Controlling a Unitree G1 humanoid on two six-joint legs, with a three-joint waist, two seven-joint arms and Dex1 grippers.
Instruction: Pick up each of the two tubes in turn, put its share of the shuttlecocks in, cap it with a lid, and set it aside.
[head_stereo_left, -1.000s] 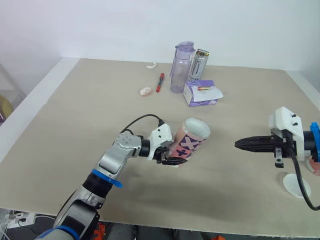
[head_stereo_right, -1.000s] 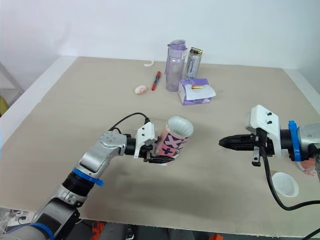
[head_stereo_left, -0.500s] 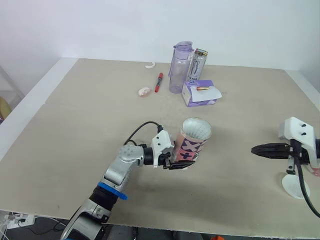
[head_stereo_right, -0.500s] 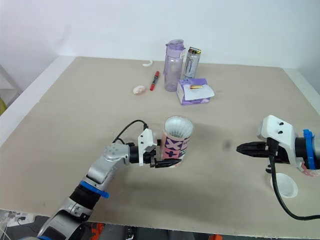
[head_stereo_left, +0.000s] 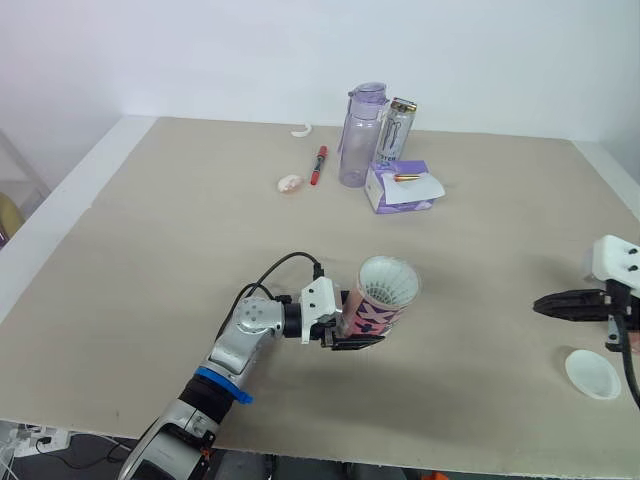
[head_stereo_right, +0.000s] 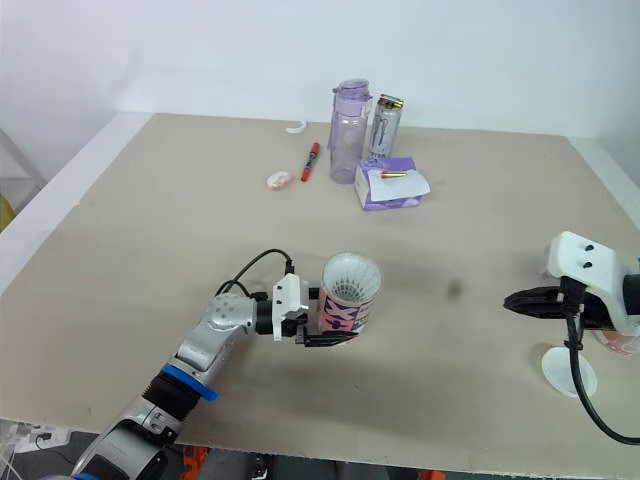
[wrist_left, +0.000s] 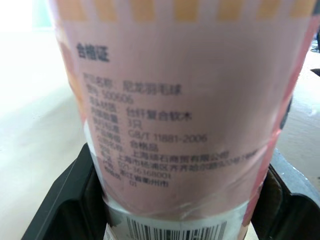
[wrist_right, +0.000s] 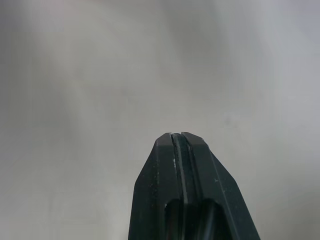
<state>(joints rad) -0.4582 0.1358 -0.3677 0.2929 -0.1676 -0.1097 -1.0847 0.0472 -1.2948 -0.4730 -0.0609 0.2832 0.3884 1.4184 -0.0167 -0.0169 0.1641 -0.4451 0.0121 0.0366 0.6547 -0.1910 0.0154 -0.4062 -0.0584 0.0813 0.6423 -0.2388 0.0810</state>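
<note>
Left fingers grasp the tube, seemingly loaded but uncapped. Right fingers, clenched and empty, hover near the lid at the surface's 4 o'clock. Capping remains.

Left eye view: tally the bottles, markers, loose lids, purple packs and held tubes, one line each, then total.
bottles: 2, purple bottle and clear bottle
marker: 1
loose lid: 1
purple pack: 1
held tube: 1
Total: 6

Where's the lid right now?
In the eye views, the white lid lies flat on the table at the robot's right, near the front edge, just nearer the robot than the right gripper.
</note>
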